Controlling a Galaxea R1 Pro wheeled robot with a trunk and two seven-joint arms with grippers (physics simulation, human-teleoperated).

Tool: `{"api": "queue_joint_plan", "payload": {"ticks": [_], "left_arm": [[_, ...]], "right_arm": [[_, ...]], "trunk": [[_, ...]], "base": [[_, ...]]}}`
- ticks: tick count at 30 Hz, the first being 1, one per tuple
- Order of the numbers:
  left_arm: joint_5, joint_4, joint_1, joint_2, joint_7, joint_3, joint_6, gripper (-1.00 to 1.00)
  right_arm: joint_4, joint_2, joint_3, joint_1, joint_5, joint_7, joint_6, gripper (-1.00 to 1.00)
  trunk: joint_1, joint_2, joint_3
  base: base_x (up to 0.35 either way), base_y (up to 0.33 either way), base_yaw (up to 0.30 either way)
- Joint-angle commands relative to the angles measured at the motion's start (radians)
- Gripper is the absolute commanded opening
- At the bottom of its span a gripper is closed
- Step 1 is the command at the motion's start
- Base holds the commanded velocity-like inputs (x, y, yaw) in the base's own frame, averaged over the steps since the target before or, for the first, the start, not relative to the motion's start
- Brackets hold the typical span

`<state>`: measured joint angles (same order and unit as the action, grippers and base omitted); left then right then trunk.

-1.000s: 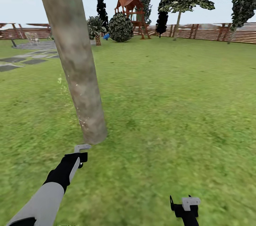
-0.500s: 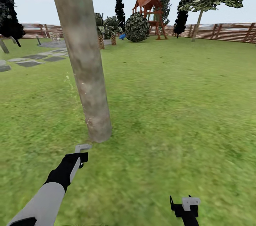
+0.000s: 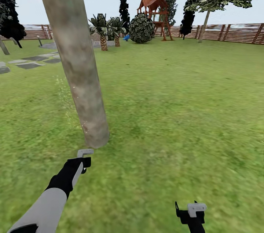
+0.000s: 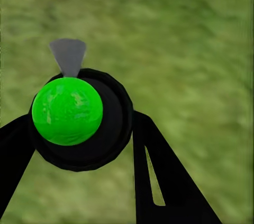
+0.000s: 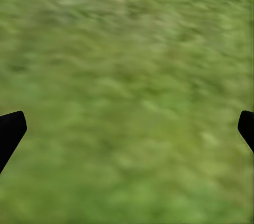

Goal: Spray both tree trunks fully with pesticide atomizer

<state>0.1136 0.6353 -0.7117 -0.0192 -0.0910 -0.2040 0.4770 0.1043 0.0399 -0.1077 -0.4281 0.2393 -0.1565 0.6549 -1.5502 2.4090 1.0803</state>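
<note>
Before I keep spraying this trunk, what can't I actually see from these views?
- Trunk: top cut off by the head view's upper edge; far side hidden by the trunk itself.
- Sprayer: body hidden under its green cap in the left wrist view.
- Spray specks: too faint to judge coverage.
- Right gripper: fingers behind the tips cut off by the right wrist view's edges.

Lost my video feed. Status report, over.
Left gripper shut on atomizer, nozzle toward tree trunk. Right gripper open, empty, over grass. Pesticide beside trunk. Nothing in the way.

our left end effector [image 4: 79, 128] clamps the atomizer [image 4: 67, 110], arm stretched forward; our right end effector [image 5: 127, 128] hangs agape.
</note>
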Motion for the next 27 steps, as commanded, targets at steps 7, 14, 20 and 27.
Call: {"api": "queue_joint_plan", "payload": {"ticks": [7, 14, 20, 27], "left_arm": [[0.001, 0.001, -0.011, 0.000, 0.004, 0.006, 0.011, -1.00], [-0.002, 0.001, -0.075, -0.025, 0.015, 0.006, 0.134, -1.00], [0.007, 0.019, -0.100, -0.004, 0.014, 0.009, 0.206, -1.00], [0.005, 0.020, -0.120, -0.046, 0.012, 0.062, 0.212, -1.00]], "right_arm": [[0.000, 0.000, -0.001, 0.000, -0.002, -0.002, -0.001, 1.00], [0.000, 0.000, -0.001, 0.000, -0.002, -0.002, -0.001, 1.00], [0.000, 0.000, -0.001, 0.000, -0.002, -0.003, -0.001, 1.00], [0.000, 0.001, -0.001, 0.000, -0.002, -0.003, -0.001, 1.00]], "trunk": [[0.000, 0.000, 0.000], [0.000, 0.000, 0.000], [0.000, 0.000, 0.000], [0.000, 0.000, 0.000]], "base": [[0.002, -0.003, 0.078], [0.000, 0.000, 0.010], [0.000, 0.000, 0.000], [0.000, 0.000, 0.000]]}}
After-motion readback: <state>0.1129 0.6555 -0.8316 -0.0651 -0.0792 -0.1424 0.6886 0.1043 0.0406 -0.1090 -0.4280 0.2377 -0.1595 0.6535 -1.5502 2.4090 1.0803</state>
